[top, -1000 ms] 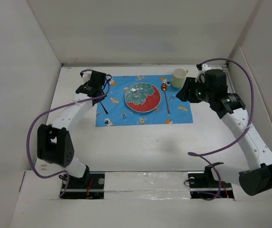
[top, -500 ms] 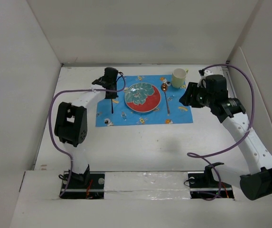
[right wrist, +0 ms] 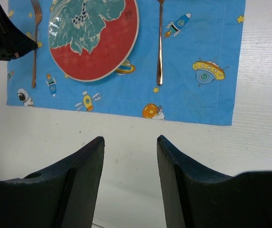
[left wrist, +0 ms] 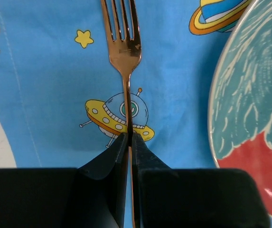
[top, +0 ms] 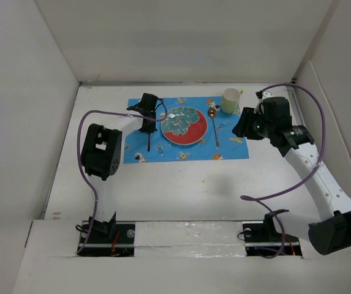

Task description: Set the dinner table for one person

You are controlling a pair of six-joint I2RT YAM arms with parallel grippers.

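On the worktop (top: 181,190), the placemat (top: 224,150) carries plate (top: 184,125) and spoon (top: 214,128), mug (top: 230,100) at its corner; the left tool (left wrist: 128,140) is closed on the fork (left wrist: 121,42) beside the plate; the right tool (right wrist: 130,138) is open, empty. Only releasing the fork seems left.

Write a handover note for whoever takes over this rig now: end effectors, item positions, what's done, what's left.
Left end effector: shut on the fork by its handle, above the placemat, left of the plate.
Right end effector: open, empty, over the dinner table near the mat's right edge.
Done: plate on the mat, spoon right of it, cup at its far right corner.
Left: probably release the fork, then withdraw both arms.
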